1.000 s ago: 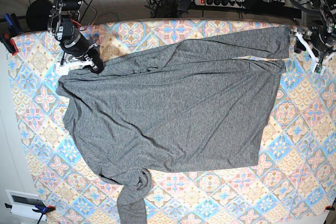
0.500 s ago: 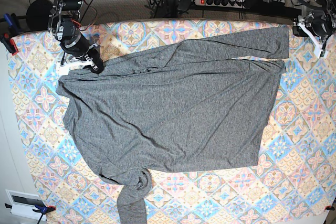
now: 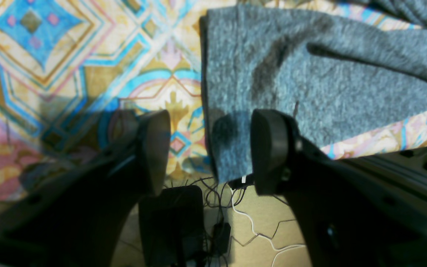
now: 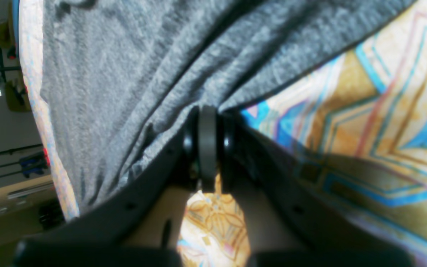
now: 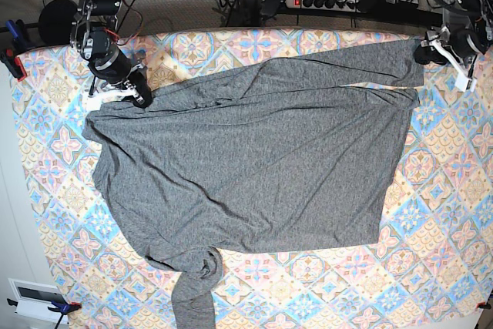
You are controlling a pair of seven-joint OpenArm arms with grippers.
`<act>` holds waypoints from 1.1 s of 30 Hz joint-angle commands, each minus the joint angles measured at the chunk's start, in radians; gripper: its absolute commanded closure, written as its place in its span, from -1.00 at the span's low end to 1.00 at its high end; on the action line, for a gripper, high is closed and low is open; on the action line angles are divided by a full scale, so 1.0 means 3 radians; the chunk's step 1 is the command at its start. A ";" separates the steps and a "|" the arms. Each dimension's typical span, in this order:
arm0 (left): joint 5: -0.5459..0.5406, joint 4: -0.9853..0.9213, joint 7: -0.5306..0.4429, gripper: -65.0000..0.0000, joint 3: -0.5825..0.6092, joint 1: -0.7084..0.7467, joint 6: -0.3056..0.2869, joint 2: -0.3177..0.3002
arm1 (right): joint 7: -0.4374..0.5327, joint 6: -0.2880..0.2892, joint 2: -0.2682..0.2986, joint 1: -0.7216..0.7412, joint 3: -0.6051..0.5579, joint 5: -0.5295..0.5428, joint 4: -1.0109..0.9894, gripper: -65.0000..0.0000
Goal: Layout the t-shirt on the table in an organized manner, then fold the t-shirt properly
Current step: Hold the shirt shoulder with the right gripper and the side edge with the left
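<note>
The t-shirt (image 5: 254, 167) was spread over most of the table (image 5: 454, 213), its grey body lying mostly flat with shallow wrinkles. One long sleeve (image 5: 347, 59) was stretched along the shirt's far edge, its cuff reaching the table's far corner. The other sleeve (image 5: 196, 287) was bunched and twisted at the shirt's near edge and ran off the near edge of the table.

The right gripper (image 5: 141, 98) was set at the shirt's far corner opposite that cuff. In its wrist view the right gripper (image 4: 208, 142) was seen pressed together, with an edge of the grey knit (image 4: 124, 81) pinched between the pads and folds of cloth radiating from the pinch.

The left gripper (image 5: 425, 53) was held at the cuff end of the stretched sleeve. In its wrist view the left gripper (image 3: 209, 152) was seen about half open, the sleeve's cuff edge (image 3: 228, 148) lying between the two fingers (image 3: 269, 148) over the table's edge. Whether cloth was touched by either finger could not be told.
</note>
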 commanded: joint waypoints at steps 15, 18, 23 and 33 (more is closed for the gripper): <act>-0.0053 0.0020 -0.0031 -0.03 0.0507 0.0067 -0.0005 -0.0009 | -0.0372 -0.0061 -0.0054 -0.0032 -0.0076 -0.0076 -0.0036 1.00; -0.0058 0.0020 -0.0031 -0.03 0.0589 0.0077 -0.0005 -0.0004 | -0.0372 -0.0061 -0.0054 -0.0032 -0.0076 -0.0076 -0.0036 1.00; -0.0058 0.0020 -0.0031 -0.02 0.0609 0.0077 -0.0005 -0.0004 | -0.0372 -0.0061 -0.0054 -0.0032 -0.0076 -0.0076 -0.0036 1.00; 0.0013 0.0030 -0.0031 1.00 0.0609 0.0082 -0.0005 -0.0004 | -0.0372 -0.0061 -0.0054 -0.0027 -0.0087 -0.0076 -0.0036 1.00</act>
